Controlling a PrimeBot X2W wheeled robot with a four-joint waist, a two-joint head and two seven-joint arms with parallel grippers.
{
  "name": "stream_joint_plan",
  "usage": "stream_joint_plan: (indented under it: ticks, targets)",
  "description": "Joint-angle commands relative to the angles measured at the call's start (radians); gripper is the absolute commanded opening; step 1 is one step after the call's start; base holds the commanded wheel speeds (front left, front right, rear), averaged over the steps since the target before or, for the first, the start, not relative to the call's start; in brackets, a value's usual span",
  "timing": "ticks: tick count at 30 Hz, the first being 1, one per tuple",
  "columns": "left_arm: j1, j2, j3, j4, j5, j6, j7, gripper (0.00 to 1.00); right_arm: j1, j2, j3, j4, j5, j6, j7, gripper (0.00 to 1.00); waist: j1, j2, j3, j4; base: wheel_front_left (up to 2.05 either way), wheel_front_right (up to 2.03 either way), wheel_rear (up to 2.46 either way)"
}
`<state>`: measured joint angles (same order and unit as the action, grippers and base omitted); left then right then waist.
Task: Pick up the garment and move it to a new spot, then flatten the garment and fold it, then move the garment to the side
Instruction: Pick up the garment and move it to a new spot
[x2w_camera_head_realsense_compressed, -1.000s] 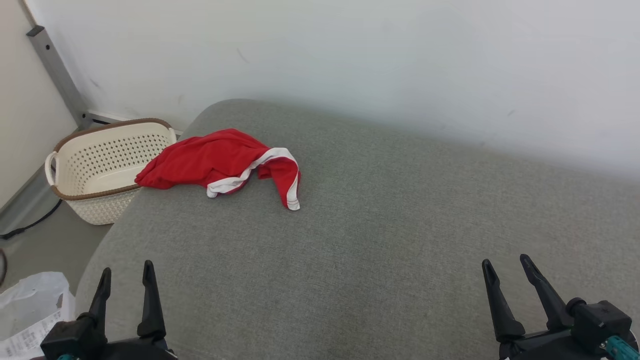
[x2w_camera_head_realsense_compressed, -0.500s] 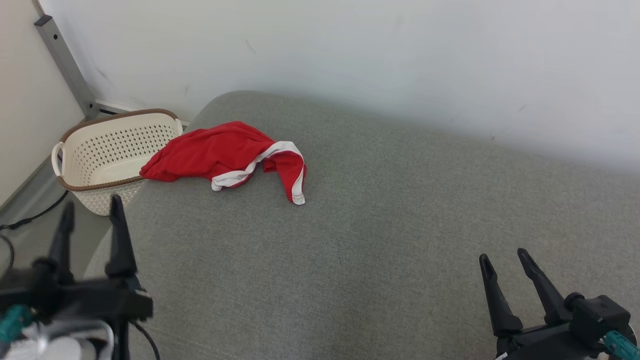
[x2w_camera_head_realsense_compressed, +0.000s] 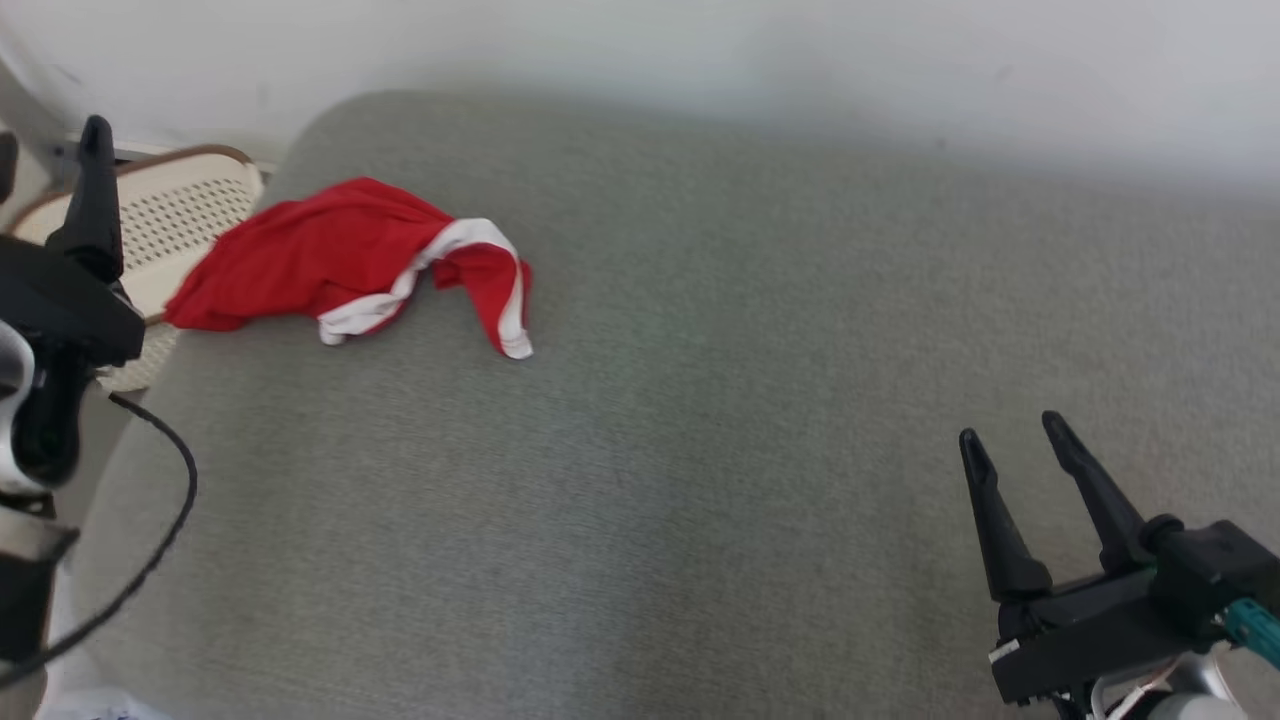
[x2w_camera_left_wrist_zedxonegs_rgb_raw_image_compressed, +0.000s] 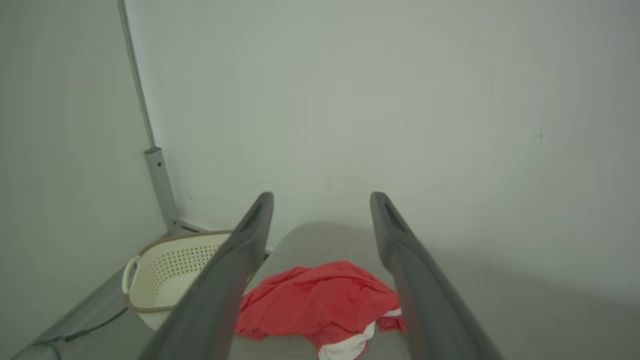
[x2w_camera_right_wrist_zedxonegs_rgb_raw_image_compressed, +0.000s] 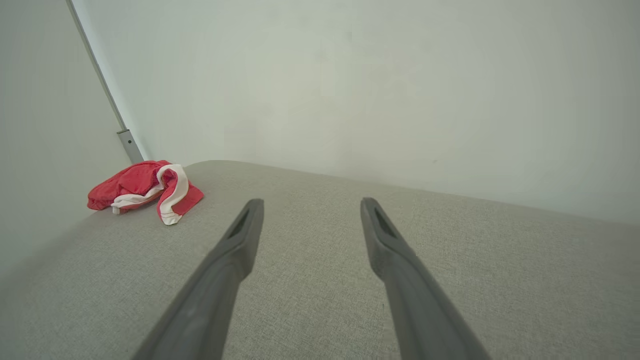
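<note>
A pale, bare wall (x2w_camera_head_realsense_compressed: 700, 50) rises behind a grey upholstered cushion (x2w_camera_head_realsense_compressed: 700, 450) with a rounded far-left corner, and this cushion is the surface that carries the work.

The red garment (x2w_camera_head_realsense_compressed: 330, 260) lies crumpled near that far-left corner, bunched into a loose heap. A white-trimmed edge curls across its right side and trails down toward the middle of the cushion. Its left end reaches the cushion's edge. In the left wrist view the garment (x2w_camera_left_wrist_zedxonegs_rgb_raw_image_compressed: 315, 300) sits low between the two fingers of that hand, some way ahead of them; in the right wrist view it (x2w_camera_right_wrist_zedxonegs_rgb_raw_image_compressed: 135, 187) lies far off to the left, well apart from that hand.

Just beyond the garment's left end, off the cushion and lower down, stands a cream perforated laundry basket (x2w_camera_head_realsense_compressed: 180, 200) with a brown rim (x2w_camera_left_wrist_zedxonegs_rgb_raw_image_compressed: 170, 260). A grey metal post (x2w_camera_left_wrist_zedxonegs_rgb_raw_image_compressed: 157, 185) runs up the corner of the room behind it.

The left hand (x2w_camera_head_realsense_compressed: 50, 135) hovers at the left edge of the head view, above the basket side, fingers spread wide and holding nothing (x2w_camera_left_wrist_zedxonegs_rgb_raw_image_compressed: 322, 197). A black cable (x2w_camera_head_realsense_compressed: 180, 470) loops beneath it.

The right hand (x2w_camera_head_realsense_compressed: 1010, 430) is at the lower right over bare cushion, its fingers likewise wide apart and empty (x2w_camera_right_wrist_zedxonegs_rgb_raw_image_compressed: 312, 202).
</note>
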<state>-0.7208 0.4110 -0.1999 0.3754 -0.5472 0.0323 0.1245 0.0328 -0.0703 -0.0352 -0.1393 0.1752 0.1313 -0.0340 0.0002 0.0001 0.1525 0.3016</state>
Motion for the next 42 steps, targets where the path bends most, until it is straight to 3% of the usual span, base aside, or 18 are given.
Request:
stream_joint_plan:
  ticks: [1,6,11,25,26,27,28,35,42]
  targets:
    - [-0.017,-0.003,0.000,0.022,-0.026,-0.009,0.014,1.00,-0.015,-0.008,-0.002,-0.006,0.005,-0.001,0.000,1.00,-0.0002,-0.0001,0.093,-0.088,0.00,0.00,0.00]
    - [-0.115,-0.004,-0.004,0.238,-0.088,-0.067,0.134,1.00,-0.050,-0.020,0.002,-0.019,0.009,-0.001,-0.001,1.00,-0.0002,-0.0001,0.178,-0.156,0.00,0.00,0.00]
    - [-0.167,0.002,-0.003,0.399,-0.117,-0.098,0.190,1.00,-0.077,-0.039,-0.002,-0.031,0.012,-0.001,-0.002,1.00,-0.0002,-0.0001,0.249,-0.209,0.00,0.00,0.00]
    - [-0.206,-0.005,0.045,0.676,-0.194,-0.120,0.160,1.00,-0.091,-0.062,-0.034,-0.068,0.021,-0.001,-0.004,1.00,-0.0002,-0.0001,0.350,-0.268,0.00,0.00,0.00]
    - [-0.207,-0.004,0.045,0.688,-0.192,-0.118,0.151,0.88,-0.091,-0.062,-0.035,-0.069,0.019,-0.001,-0.003,1.00,-0.0002,-0.0001,0.351,-0.268,0.00,0.00,0.00]
    - [-0.209,-0.004,0.039,0.697,-0.184,-0.118,0.141,0.57,-0.091,-0.060,-0.037,-0.070,0.017,-0.001,-0.003,1.00,-0.0002,-0.0001,0.350,-0.267,0.00,0.00,0.00]
    - [-0.211,-0.009,0.035,0.706,-0.181,-0.121,0.136,0.00,-0.089,-0.058,-0.039,-0.069,0.015,-0.001,-0.003,1.00,-0.0002,-0.0001,0.347,-0.265,0.00,0.00,0.00]
    - [-0.241,0.024,-0.023,0.676,-0.104,-0.125,0.011,0.00,-0.080,-0.039,-0.032,-0.050,0.014,-0.001,-0.012,1.00,-0.0002,-0.0001,0.291,-0.250,0.00,0.00,0.00]
    - [-0.178,0.023,-0.086,0.529,-0.024,-0.094,-0.100,0.00,-0.075,-0.014,-0.014,-0.008,0.026,-0.001,-0.031,1.00,-0.0002,-0.0001,0.206,-0.250,0.00,0.00,0.00]
